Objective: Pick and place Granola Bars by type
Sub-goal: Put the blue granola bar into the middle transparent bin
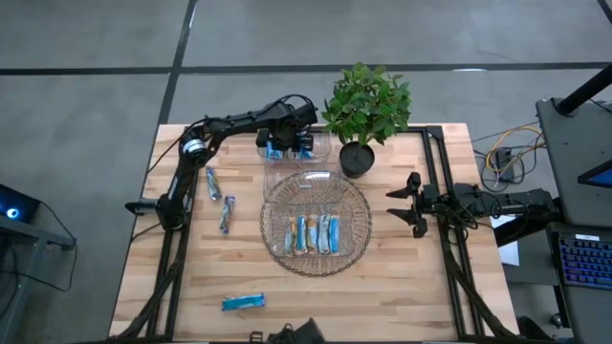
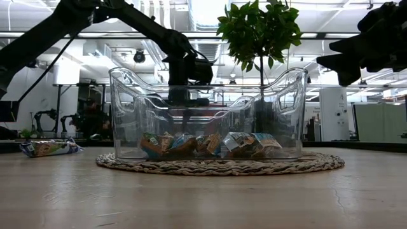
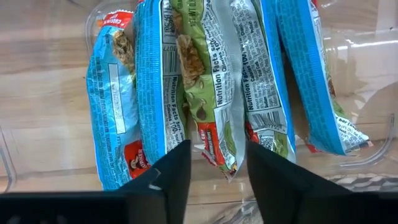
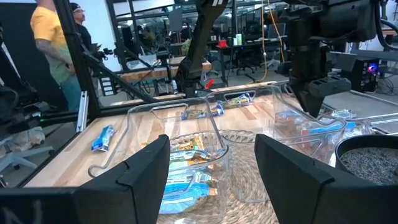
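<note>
I'm looking down on a pale wooden slatted table [image 1: 402, 287]. Directly on it lie a round woven straw mat [image 1: 361, 222], a black-potted leafy green plant [image 1: 358, 158], and three loose blue foil-wrapped granola bars [image 1: 243, 302], two near the left edge.

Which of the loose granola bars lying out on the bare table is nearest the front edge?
The bar lying alone near the table's front edge. The other two loose bars lie farther back on the left side, beside the woven mat.
</note>
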You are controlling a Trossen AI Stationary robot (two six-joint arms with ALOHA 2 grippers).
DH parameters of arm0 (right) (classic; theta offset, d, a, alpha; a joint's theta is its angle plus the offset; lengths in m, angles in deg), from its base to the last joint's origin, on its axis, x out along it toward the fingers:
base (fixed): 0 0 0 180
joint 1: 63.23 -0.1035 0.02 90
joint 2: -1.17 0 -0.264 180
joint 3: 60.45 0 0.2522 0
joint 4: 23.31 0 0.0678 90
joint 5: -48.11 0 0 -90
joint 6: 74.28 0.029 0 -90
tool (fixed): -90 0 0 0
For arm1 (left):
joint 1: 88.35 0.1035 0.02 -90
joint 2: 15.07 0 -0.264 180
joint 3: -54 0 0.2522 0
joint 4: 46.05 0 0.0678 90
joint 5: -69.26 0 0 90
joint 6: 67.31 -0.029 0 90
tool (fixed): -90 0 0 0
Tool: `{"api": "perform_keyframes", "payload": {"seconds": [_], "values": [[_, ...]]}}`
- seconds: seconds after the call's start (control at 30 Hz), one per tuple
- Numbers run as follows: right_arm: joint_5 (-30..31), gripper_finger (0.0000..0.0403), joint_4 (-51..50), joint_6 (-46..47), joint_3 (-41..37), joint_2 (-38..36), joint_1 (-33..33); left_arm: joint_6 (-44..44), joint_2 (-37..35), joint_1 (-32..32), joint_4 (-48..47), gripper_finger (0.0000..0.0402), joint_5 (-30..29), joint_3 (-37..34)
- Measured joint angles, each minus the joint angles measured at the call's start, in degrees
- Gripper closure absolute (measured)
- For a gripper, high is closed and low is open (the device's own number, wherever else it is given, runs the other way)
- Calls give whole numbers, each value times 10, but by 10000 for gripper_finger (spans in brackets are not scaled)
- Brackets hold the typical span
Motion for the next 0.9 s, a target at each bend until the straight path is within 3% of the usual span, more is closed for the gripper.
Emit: {"api": "perform_keyframes", "payload": {"seconds": [0.3,0.73,0.9], "values": [[0,179,0,0,0,0,0,-19,-7,1,-4,183,3,6],[0,179,0,0,0,0,0,-134,-40,-5,-25,177,20,127],[-1,179,0,0,0,0,0,-136,-77,-7,-25,177,20,120]]}}
